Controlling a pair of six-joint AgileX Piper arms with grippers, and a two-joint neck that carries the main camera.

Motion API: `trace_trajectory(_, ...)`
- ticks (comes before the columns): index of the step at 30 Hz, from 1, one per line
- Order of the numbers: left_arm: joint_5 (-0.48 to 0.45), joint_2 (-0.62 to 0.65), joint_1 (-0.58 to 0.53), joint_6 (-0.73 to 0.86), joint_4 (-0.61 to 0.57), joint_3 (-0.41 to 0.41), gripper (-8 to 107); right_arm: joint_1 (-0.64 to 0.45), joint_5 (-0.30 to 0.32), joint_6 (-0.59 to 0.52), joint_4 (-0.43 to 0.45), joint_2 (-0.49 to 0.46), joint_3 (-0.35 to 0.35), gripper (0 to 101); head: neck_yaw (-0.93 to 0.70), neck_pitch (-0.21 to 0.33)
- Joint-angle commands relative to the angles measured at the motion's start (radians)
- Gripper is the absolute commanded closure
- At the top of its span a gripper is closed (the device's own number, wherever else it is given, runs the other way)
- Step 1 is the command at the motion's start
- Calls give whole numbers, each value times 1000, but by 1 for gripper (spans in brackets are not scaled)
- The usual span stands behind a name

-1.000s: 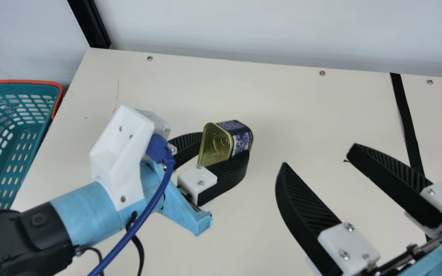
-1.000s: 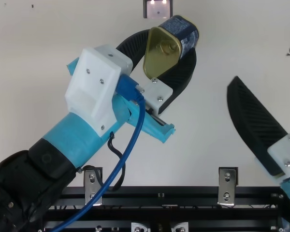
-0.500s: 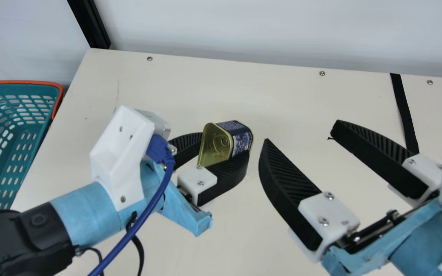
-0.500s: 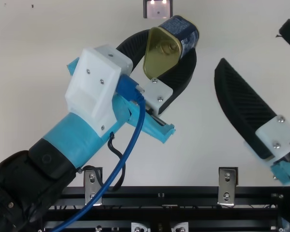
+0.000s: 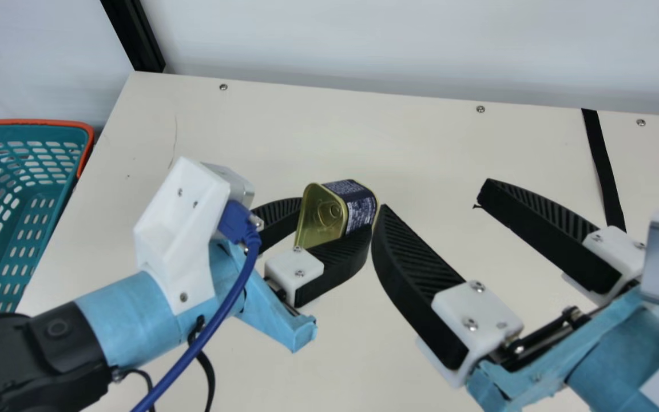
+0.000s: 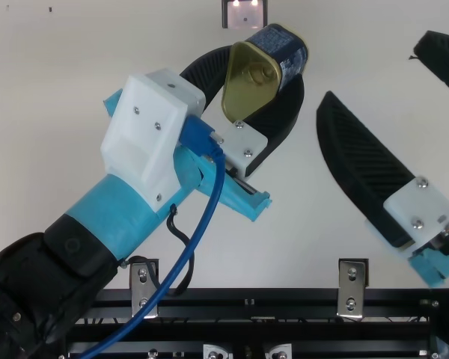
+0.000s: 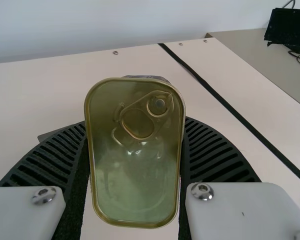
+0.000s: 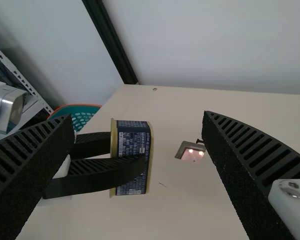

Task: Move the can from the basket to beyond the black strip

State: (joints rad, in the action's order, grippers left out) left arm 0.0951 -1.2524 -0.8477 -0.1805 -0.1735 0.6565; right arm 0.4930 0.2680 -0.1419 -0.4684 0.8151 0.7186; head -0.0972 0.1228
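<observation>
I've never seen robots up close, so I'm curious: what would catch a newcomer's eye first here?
Probably the shiny gold-and-navy can, near the middle of the main view, pinched in the left claw. Next comes the right claw, spread wide to the can's right with its big black ribbed fingers. The teal basket with its orange rim stands out at the main view's left edge.

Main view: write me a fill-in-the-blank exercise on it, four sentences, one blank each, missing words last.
The left gripper is holding the ____.
The two fingers of the right gripper are ____ rather than shut.
The rim of the teal basket is coloured ____.
The strip on the cream table is coloured ____.

Missing words: can; open; orange; black.
</observation>
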Motion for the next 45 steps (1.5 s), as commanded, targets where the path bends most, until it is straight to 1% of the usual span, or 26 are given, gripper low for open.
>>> trace_trajectory(1,0,0,0,0,0,0,89,6,7,-1,-19,9,8,0,9,1)
trace_trajectory(7,0,0,0,0,0,0,89,26,25,-7,-109,41,34,0,9,1)
trace_trajectory(14,0,0,0,0,0,0,89,17,59,-68,-242,84,45,0,9,1)
trace_trajectory(22,0,0,0,0,0,0,89,-23,99,-199,-402,133,48,0,9,1)
trace_trajectory(31,0,0,0,0,0,0,89,-84,156,-391,-572,198,50,0,9,1)
trace_trajectory(37,0,0,0,0,0,0,89,-111,184,-510,-666,246,54,0,9,1)
trace_trajectory(45,0,0,0,0,0,0,89,-118,203,-622,-759,306,63,0,9,1)
